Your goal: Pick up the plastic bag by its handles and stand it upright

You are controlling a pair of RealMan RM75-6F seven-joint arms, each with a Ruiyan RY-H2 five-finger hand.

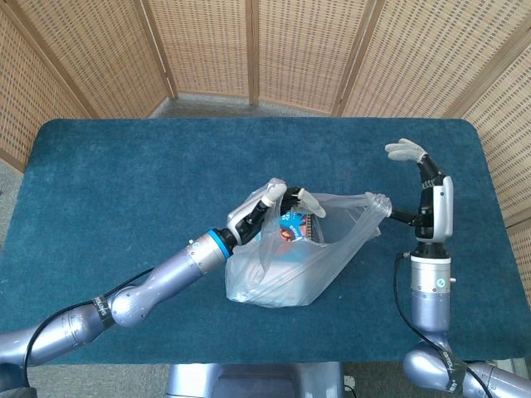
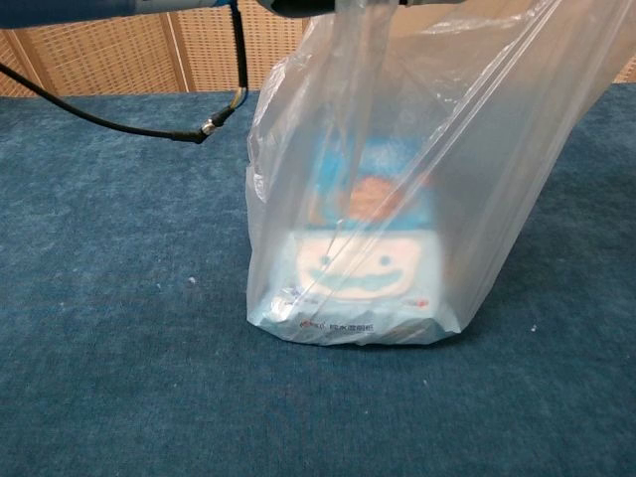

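Observation:
A clear plastic bag (image 1: 286,265) stands on the blue table (image 1: 124,182), held up by both handles. Inside it is a blue and white box with a smiling face (image 2: 363,253). My left hand (image 1: 278,201) grips the left handle above the bag's mouth. My right hand (image 1: 423,195) hooks the right handle (image 1: 377,206) on its thumb, its other fingers spread upward. In the chest view the bag (image 2: 397,179) fills the middle and rests flat on the table; both hands lie above the frame.
Woven wicker screens (image 1: 274,50) close off the back and sides of the table. A black cable (image 2: 129,124) from my left arm hangs across the upper left of the chest view. Blue tabletop surrounds the bag.

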